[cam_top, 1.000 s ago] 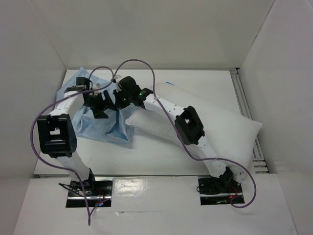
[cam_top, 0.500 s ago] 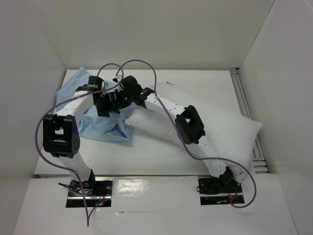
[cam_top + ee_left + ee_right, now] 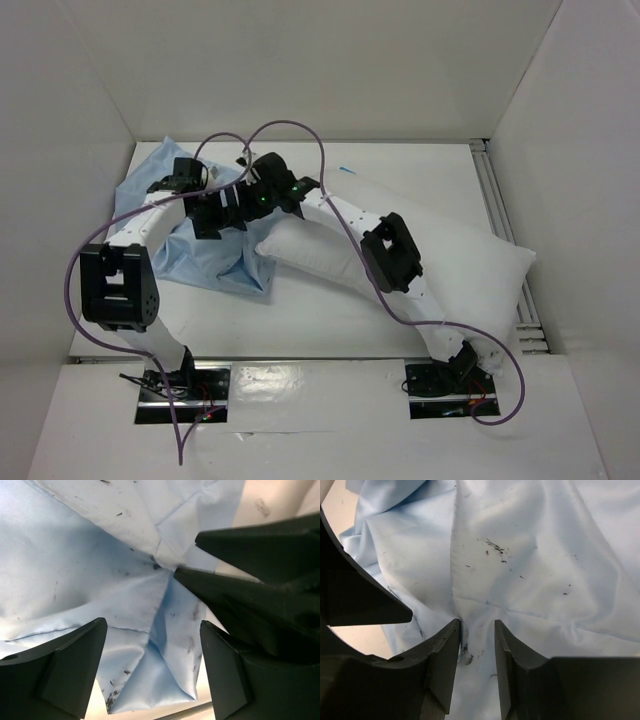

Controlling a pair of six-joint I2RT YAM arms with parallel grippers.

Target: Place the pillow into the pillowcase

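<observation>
The light blue pillowcase [image 3: 205,262] lies crumpled on the left of the table. The plump white pillow [image 3: 455,262] lies to its right, with one end beside the cloth. Both grippers meet over the pillowcase's upper right part. My left gripper [image 3: 207,218] [image 3: 152,626] is wide open over a folded corner of the pillowcase [image 3: 150,680]. My right gripper [image 3: 233,200] [image 3: 476,625] has its fingers a narrow gap apart. Wrinkled pillowcase [image 3: 520,555] lies between them, bunched against the left finger [image 3: 442,655]. The right gripper's fingers [image 3: 250,590] show in the left wrist view, their tips at a fabric pucker.
White walls enclose the table [image 3: 330,325] on three sides. An aluminium rail [image 3: 500,210] runs along the right edge. Purple cables [image 3: 290,128] loop above both arms. The right arm [image 3: 390,255] reaches across the pillow. The left gripper's finger [image 3: 360,595] shows in the right wrist view.
My left gripper has turned slightly and is still beside the right gripper. The right gripper's fingers, shut before, now stand slightly apart.
</observation>
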